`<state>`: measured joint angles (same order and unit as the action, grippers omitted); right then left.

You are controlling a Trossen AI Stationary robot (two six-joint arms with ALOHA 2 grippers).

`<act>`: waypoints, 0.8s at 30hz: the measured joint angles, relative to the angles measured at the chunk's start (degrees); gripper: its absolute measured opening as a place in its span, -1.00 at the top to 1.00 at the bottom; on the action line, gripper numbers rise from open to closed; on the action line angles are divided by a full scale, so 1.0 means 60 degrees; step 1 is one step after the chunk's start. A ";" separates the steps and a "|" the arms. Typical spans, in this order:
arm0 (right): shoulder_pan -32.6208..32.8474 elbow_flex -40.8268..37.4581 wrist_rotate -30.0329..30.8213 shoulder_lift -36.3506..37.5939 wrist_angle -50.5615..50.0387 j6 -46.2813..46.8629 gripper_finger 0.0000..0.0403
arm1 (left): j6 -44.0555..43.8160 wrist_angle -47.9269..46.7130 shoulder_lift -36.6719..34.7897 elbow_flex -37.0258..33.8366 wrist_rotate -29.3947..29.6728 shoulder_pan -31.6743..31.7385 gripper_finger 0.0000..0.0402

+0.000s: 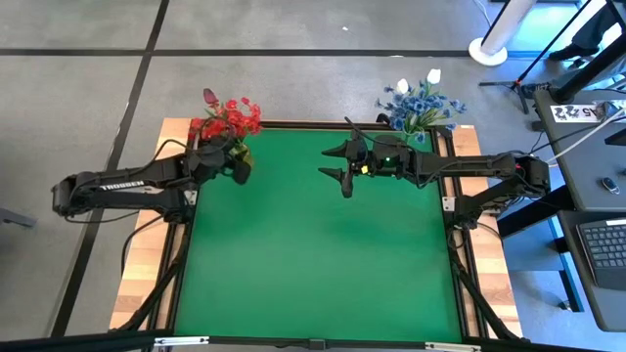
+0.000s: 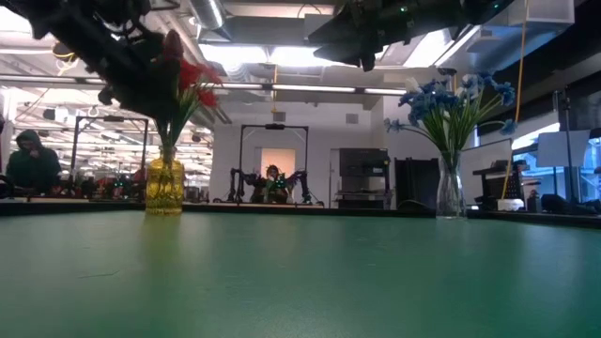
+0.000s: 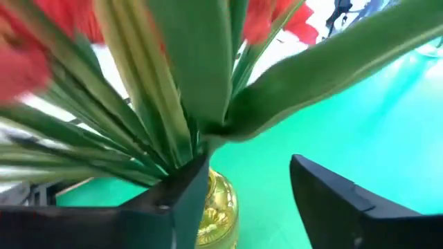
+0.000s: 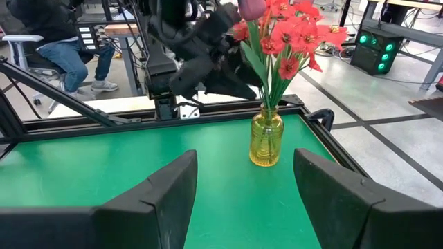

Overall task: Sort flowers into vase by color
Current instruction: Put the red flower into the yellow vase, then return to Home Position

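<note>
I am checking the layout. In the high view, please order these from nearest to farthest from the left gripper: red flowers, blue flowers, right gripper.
1. Red flowers: at the left gripper, far-left corner of the table.
2. Right gripper: open, over the mat's far middle.
3. Blue flowers: far-right corner, behind the right arm.

red blossoms [image 3: 28,66] blurred, cut off

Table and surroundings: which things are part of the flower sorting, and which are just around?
Part of the job:
- red flowers in the yellow vase
- blue and white flowers in the clear vase
- left end effector, at the red bunch
- right end effector, open, empty

Just around:
- laptop
- seated person
- green mat
</note>
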<state>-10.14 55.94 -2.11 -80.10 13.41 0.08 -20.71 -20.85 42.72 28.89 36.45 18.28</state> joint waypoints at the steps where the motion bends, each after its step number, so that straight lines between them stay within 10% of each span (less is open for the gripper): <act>1: 0.0000 0.0000 -0.0003 -0.0002 0.0000 0.0003 -0.17 | 0.0037 -0.0203 0.0002 0.0155 -0.0003 -0.0036 -0.02; 16: 0.0001 0.0000 0.0000 -0.0001 0.0000 0.0010 -0.17 | -0.1918 -0.5275 0.0000 0.2577 0.0274 -0.0807 -0.23; 24: -0.0001 0.0000 -0.0003 -0.0002 0.0004 -0.0003 -0.17 | -0.2456 -0.5435 -0.0004 0.3226 -0.1904 -0.1466 -0.23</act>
<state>-10.15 55.94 -2.13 -80.11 13.43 0.06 -35.45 -53.46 42.70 48.25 25.03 9.49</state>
